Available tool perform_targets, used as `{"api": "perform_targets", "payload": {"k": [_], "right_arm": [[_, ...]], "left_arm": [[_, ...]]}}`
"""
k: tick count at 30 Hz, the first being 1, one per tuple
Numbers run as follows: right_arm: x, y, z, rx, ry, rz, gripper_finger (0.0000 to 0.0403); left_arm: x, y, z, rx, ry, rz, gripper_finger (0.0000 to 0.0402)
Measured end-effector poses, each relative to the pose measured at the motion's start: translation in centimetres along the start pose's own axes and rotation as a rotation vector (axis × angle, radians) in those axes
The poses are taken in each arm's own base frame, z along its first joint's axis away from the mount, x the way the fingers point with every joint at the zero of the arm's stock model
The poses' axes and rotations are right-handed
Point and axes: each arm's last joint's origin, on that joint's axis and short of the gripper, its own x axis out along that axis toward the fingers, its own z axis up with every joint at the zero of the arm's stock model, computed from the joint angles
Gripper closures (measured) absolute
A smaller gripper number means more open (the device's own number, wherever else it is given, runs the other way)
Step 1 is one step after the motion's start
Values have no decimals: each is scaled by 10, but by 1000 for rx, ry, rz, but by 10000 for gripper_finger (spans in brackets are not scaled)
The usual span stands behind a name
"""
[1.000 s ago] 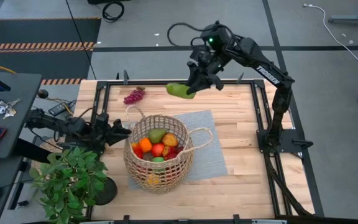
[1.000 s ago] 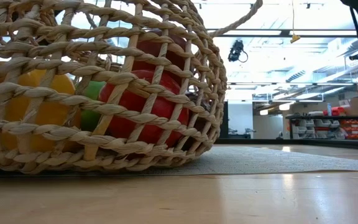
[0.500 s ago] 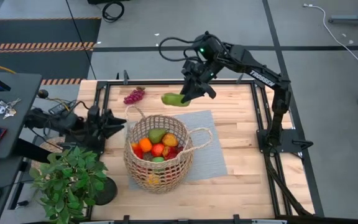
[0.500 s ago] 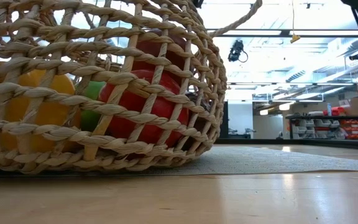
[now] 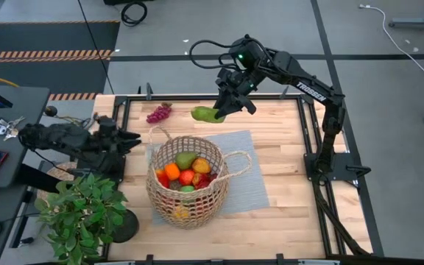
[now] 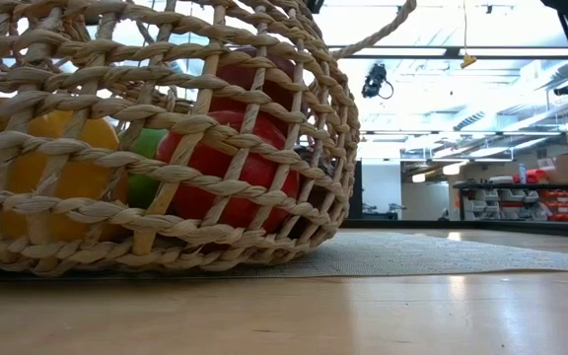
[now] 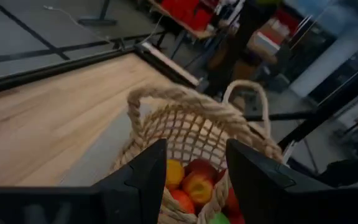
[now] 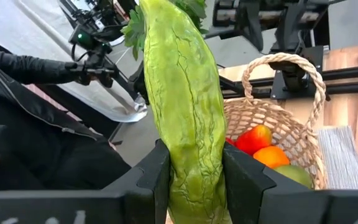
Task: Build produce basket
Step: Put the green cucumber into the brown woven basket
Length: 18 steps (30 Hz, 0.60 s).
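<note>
The woven basket (image 5: 188, 180) (image 6: 294, 148) stands on a grey mat (image 5: 250, 184), filled with red, orange, yellow and green produce (image 5: 186, 171). A purple grape bunch (image 5: 159, 112) lies on the wood at the far left. My right gripper (image 5: 227, 105) hangs above the table beyond the basket's far rim, shut on a long wrinkled green vegetable (image 5: 206, 114) (image 8: 182, 93). My left gripper (image 5: 134, 138) (image 7: 196, 148) stands open to the left of the basket, raised, with nothing between its fingers. My right gripper pinches one end of the green vegetable (image 8: 191, 177) between its two fingers (image 8: 157, 174). The fingers come from the table's far right, slanting slightly down, in line with the vegetable. The vegetable sticks out past the fingertips toward the table's left, lifted clear of table and basket.
A leafy potted plant (image 5: 83, 213) stands at the near left corner, close to my left arm. Black frame rails (image 5: 311, 140) border the table. Bare wood lies to the right of the mat.
My left gripper has drawn back from the basket toward the table's left edge and risen, tipping up toward level. My right gripper has carried the green vegetable a little toward the table's left and near side, still clear of the basket.
</note>
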Motion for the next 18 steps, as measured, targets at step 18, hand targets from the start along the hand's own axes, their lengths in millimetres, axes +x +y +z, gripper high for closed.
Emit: {"api": "perform_targets", "payload": {"k": [18], "right_arm": [[0,0,5,-47,-31,-1,279]], "left_arm": [[81,-19,-17,-70,67,294,230]]}}
